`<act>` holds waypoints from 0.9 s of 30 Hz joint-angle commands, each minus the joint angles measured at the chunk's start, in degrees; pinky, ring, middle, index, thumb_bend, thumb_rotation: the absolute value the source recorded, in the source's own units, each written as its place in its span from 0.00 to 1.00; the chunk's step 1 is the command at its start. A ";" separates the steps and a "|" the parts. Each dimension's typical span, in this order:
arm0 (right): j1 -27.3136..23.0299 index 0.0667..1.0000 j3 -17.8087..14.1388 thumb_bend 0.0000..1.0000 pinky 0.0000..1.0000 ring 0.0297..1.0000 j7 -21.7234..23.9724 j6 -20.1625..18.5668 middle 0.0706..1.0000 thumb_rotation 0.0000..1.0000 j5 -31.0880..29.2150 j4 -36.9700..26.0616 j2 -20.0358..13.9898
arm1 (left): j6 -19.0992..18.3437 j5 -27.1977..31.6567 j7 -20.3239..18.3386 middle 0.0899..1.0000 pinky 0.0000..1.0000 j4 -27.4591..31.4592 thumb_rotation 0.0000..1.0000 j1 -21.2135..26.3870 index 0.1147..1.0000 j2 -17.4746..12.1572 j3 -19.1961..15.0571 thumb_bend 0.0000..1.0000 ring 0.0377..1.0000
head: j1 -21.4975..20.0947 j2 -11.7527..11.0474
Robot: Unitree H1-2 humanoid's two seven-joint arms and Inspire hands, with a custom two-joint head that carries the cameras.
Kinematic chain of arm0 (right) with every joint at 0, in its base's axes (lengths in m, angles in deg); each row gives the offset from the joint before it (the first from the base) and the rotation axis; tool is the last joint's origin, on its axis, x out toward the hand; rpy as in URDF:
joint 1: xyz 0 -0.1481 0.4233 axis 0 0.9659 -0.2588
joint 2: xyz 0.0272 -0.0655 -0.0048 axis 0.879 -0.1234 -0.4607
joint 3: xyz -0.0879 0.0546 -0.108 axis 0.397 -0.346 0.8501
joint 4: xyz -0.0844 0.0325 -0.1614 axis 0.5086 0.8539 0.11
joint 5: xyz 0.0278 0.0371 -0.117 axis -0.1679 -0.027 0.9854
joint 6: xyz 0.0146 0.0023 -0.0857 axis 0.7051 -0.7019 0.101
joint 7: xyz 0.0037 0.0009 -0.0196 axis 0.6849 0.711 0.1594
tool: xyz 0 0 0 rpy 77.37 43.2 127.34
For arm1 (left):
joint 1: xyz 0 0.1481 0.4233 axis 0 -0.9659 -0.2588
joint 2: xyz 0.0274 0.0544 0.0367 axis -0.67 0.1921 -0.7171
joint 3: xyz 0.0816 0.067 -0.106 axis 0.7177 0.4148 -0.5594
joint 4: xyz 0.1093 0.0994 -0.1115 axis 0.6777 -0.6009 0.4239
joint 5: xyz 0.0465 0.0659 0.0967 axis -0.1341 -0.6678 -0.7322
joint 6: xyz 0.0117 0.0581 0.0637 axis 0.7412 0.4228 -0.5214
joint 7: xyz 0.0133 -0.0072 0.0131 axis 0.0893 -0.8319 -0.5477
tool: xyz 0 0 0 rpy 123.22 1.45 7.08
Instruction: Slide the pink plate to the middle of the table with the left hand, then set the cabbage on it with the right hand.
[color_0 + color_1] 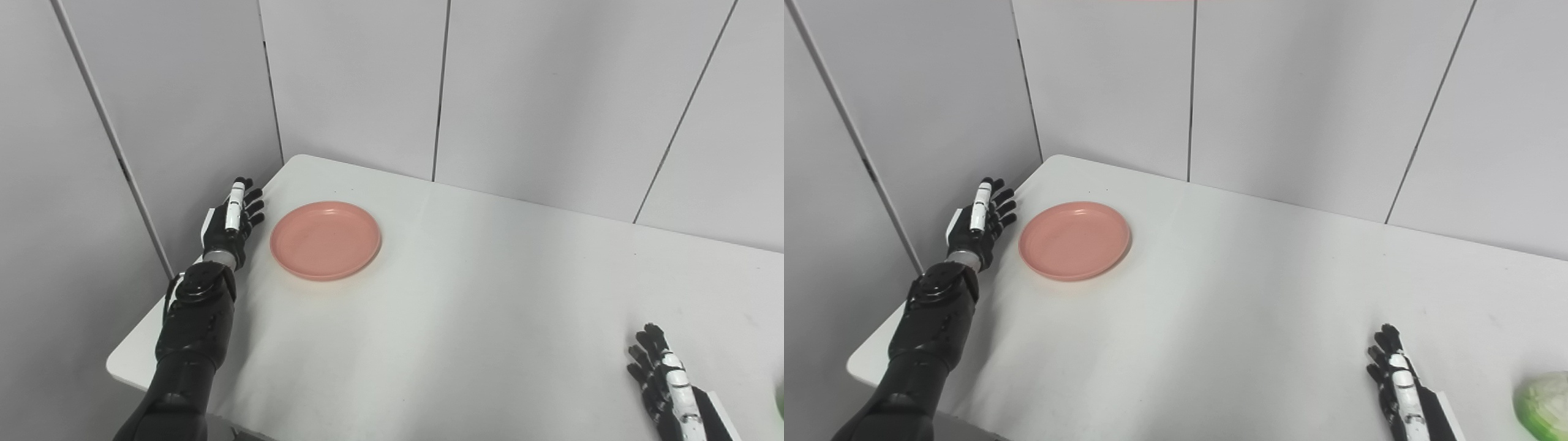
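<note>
The pink plate (325,239) lies flat on the white table (465,294), at its left side toward the back. My left hand (233,220) is open, fingers apart, just left of the plate at the table's left edge, a small gap from the rim. The green cabbage (1543,404) sits at the near right corner, cut off by the picture's edge. My right hand (1396,380) is open and empty, low over the table's front right, to the left of the cabbage.
Grey wall panels (355,79) stand close behind the table and along its left side, right beside my left hand. The table's front left corner (119,364) lies just left of my left forearm.
</note>
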 commanded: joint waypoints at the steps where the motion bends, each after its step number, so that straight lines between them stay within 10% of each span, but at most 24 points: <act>1: -0.30 1.00 0.06 0.17 1.00 1.00 -0.05 -1.65 1.00 1.00 0.32 -1.48 -0.12 | 0.37 -0.62 -0.10 0.89 0.90 -1.44 1.00 1.98 0.88 -0.70 1.17 0.37 0.90 | -0.02 0.17; 27: -0.51 1.00 0.35 0.19 1.00 1.00 -0.35 -2.71 1.00 1.00 0.36 -2.56 -0.10 | -1.98 4.67 -2.97 0.89 0.90 6.10 1.00 -3.33 0.87 4.86 4.94 0.38 0.90 | -1.99 2.79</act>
